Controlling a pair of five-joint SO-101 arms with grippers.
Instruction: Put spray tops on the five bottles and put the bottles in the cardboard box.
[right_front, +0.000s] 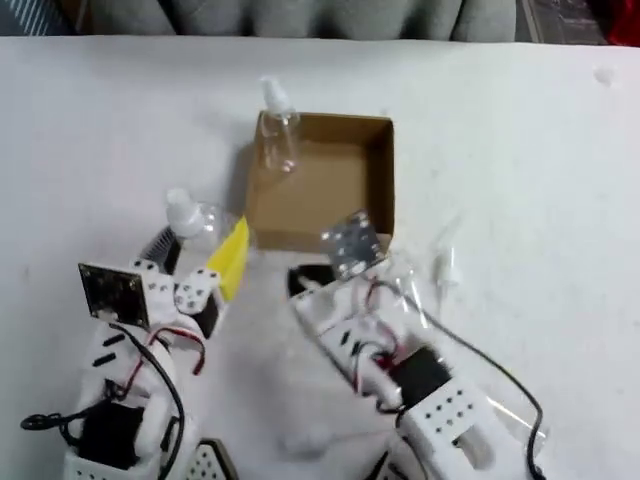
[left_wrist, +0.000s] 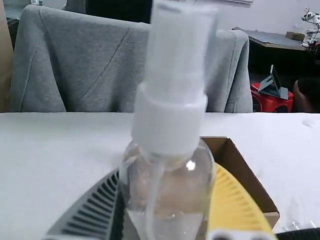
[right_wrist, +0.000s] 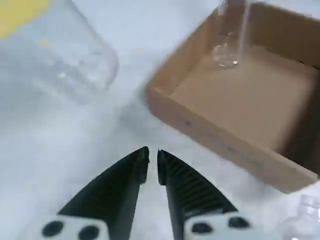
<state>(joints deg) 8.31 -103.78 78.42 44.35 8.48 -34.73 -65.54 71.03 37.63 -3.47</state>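
A clear bottle with a white spray top (left_wrist: 167, 150) stands between the grey and yellow fingers of my left gripper (left_wrist: 167, 220), which is shut on it. From above, that bottle (right_front: 190, 218) and the left gripper (right_front: 200, 240) sit just left of the cardboard box (right_front: 375, 170). Another capped bottle (right_front: 278, 135) stands in the box's far left corner, also seen in the right wrist view (right_wrist: 230, 45). My right gripper (right_wrist: 152, 157) hovers over the table before the box's near wall (right_wrist: 220, 145), black fingers shut on nothing.
A loose spray top (right_front: 443, 268) lies on the table right of the box. A clear uncapped bottle (right_wrist: 305, 212) lies near the right arm. A grey sofa (left_wrist: 100, 65) stands beyond the table's far edge.
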